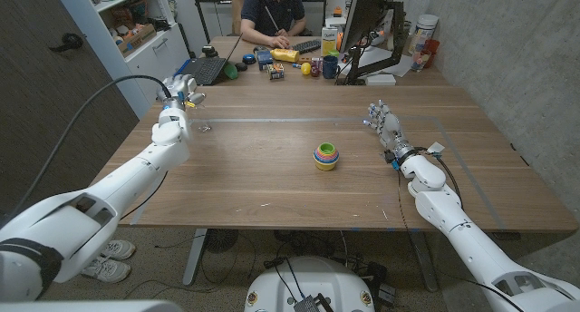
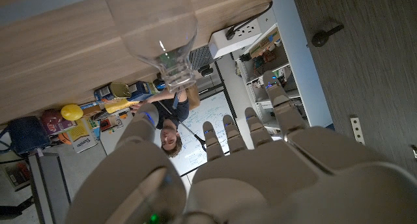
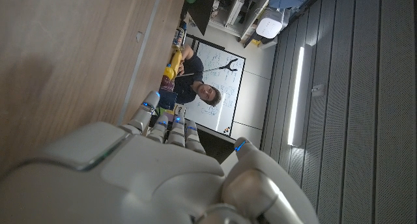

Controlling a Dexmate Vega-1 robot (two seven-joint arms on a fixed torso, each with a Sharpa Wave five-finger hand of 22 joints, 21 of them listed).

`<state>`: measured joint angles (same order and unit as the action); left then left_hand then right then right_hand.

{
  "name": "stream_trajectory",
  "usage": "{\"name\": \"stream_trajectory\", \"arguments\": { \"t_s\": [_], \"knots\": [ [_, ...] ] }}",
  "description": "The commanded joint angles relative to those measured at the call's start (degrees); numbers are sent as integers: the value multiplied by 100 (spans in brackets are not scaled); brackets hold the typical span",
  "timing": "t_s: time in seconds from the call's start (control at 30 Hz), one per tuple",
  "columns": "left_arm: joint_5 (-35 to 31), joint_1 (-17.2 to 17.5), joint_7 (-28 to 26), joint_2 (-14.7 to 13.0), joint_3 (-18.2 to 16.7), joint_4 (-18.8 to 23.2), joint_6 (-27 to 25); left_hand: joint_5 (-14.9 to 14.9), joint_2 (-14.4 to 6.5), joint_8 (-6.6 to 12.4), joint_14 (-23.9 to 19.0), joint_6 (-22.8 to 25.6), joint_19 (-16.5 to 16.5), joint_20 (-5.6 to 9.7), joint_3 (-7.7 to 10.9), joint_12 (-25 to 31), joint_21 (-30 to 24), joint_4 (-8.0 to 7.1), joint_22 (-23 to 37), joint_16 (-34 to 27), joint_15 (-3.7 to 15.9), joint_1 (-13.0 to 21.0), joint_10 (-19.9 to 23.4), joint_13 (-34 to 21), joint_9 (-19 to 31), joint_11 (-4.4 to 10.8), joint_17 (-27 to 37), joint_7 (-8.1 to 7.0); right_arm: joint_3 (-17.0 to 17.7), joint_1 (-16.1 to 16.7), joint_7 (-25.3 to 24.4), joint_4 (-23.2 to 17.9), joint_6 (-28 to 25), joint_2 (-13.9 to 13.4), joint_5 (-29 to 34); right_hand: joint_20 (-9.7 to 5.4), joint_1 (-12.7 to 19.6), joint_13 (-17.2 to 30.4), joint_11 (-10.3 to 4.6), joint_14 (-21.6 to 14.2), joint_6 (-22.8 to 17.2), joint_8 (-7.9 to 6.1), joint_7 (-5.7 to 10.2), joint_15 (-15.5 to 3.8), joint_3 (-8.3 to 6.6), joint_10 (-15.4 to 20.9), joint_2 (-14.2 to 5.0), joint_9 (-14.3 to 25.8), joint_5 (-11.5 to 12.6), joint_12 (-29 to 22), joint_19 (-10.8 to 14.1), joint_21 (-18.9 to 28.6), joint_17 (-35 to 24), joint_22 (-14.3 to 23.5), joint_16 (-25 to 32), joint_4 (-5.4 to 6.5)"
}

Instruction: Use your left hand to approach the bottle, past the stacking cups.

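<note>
- Left hand (image 2: pixel 215 178), fingers spread and holding nothing, sits just short of the clear bottle (image 2: pixel 156 28).
- Stacking cups (image 1: pixel 326 155) stand at its four o'clock.
- Right hand (image 1: pixel 385 123) holds nothing, fingers apart.

Count on the wooden table (image 1: pixel 272 180): one clear bottle (image 1: pixel 201 120), one nested set of stacking cups (image 1: pixel 326 155), number of cups in the set not resolvable. Two robot hands: left hand (image 1: pixel 176 92), right hand (image 1: pixel 381 118). One person (image 1: pixel 272 14) seated behind the table.
</note>
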<state>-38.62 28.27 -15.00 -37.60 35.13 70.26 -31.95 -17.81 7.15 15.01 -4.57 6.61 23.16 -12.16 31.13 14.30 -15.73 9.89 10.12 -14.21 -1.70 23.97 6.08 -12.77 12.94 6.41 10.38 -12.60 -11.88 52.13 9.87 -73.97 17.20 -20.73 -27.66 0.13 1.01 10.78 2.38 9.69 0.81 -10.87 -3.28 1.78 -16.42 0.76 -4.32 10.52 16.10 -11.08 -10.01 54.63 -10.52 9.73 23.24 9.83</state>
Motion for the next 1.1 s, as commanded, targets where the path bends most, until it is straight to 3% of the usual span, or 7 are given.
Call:
{"name": "stream_trajectory", "arguments": {
  "t_s": [0.03,0.4,0.5,1.1],
  "knots": [
    [111,-275,294,126,306,-478,222,-35,27,112,-264,252,268,3,33,64,-4,-10,-5,-59,66,223,275,3,37,50,8,-11,10,-22,-5,39,47,15,-6,53,-58,19,-8,-6,-45,-32,10,40,29,47,-110,24,25,-29,-389,-42,-7,26,-22,9],
    [74,-355,288,174,444,-583,180,58,-52,348,-822,1064,571,-14,102,208,176,-88,-6,-94,315,526,1110,49,21,95,16,-10,-7,-69,-16,116,97,52,17,68,-62,19,0,-24,-43,-26,16,60,61,46,-110,23,32,-21,-397,-76,-4,26,-30,11],
    [91,-369,258,197,450,-617,190,80,-86,365,-788,1150,540,-20,131,139,228,-90,-3,-55,340,578,1005,43,13,145,23,-14,-11,-73,-14,131,107,52,26,72,-62,19,0,-28,-42,-25,19,62,67,46,-110,23,33,-20,-395,-81,-4,26,-32,11],
    [92,-367,167,184,488,-613,158,154,-177,431,-824,1370,534,-18,229,99,317,-75,2,-7,514,749,983,-14,25,103,32,-15,-8,-56,-34,93,55,58,4,76,-64,19,9,-31,-16,-9,8,59,108,50,-118,23,44,-12,-394,-126,-1,26,-53,13]
  ]
}}
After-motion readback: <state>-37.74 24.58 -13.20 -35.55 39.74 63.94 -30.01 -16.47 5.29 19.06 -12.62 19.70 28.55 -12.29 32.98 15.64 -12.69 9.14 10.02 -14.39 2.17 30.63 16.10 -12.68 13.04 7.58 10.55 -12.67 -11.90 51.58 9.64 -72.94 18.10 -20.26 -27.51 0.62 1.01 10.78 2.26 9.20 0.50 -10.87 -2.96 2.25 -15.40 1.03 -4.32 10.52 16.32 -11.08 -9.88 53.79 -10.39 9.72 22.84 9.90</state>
